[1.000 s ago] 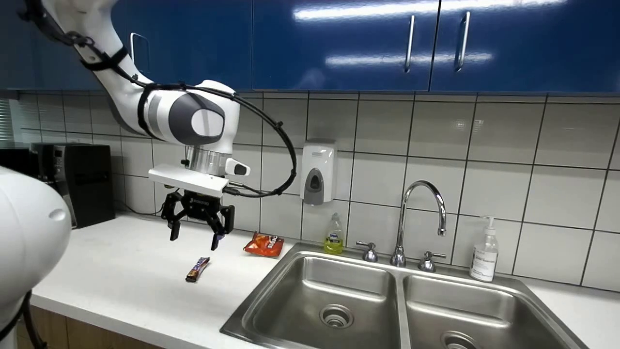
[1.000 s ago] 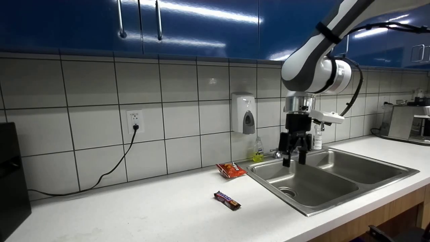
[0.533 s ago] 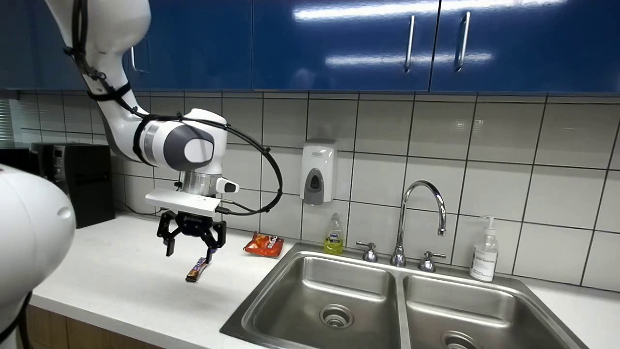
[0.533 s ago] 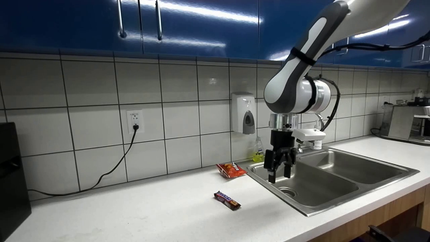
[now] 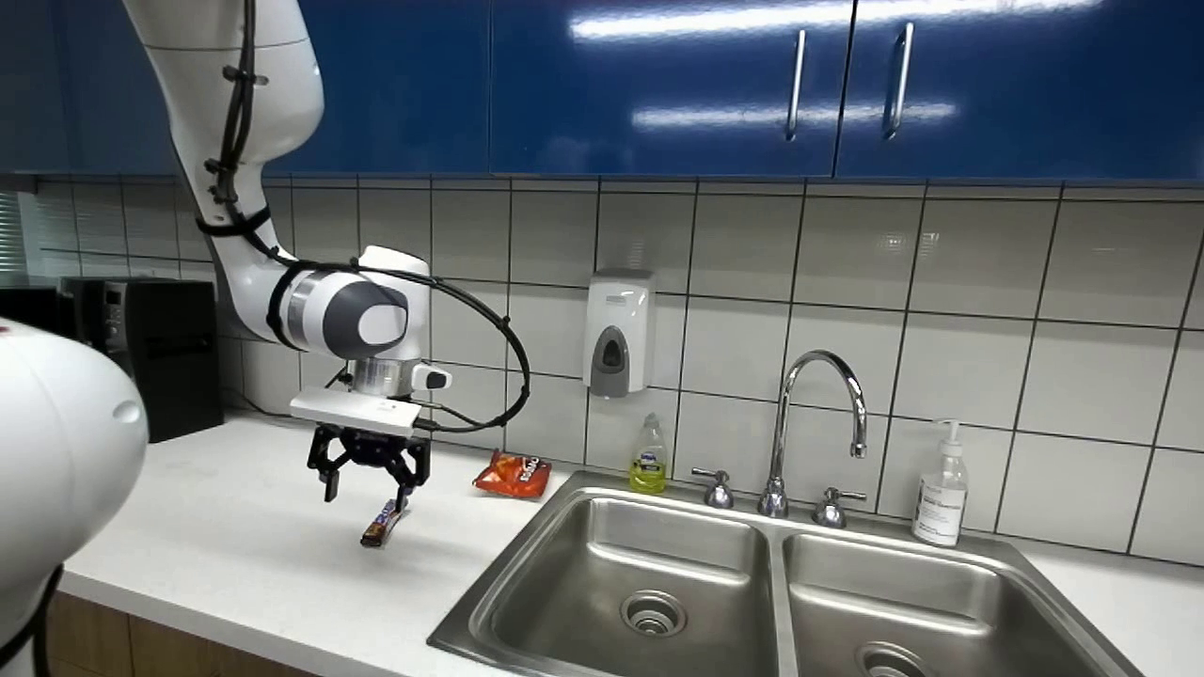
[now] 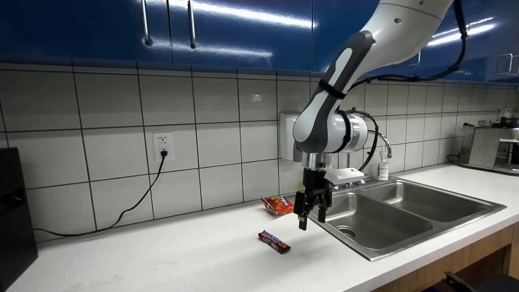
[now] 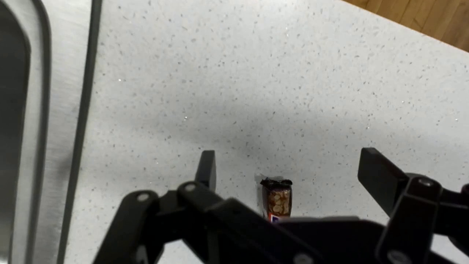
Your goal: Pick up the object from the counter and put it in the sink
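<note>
Hovering spread and empty, my gripper point(image 5: 366, 496) has the snack bar point(image 5: 380, 527) below. Bar axis roughly parallels the sink's point(image 5: 509, 564) near edge, crosswise to closure.

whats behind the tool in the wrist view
White counter and one end of the wrapped bar, between the open fingers; the tool hides the rest of the bar and some counter.
</note>
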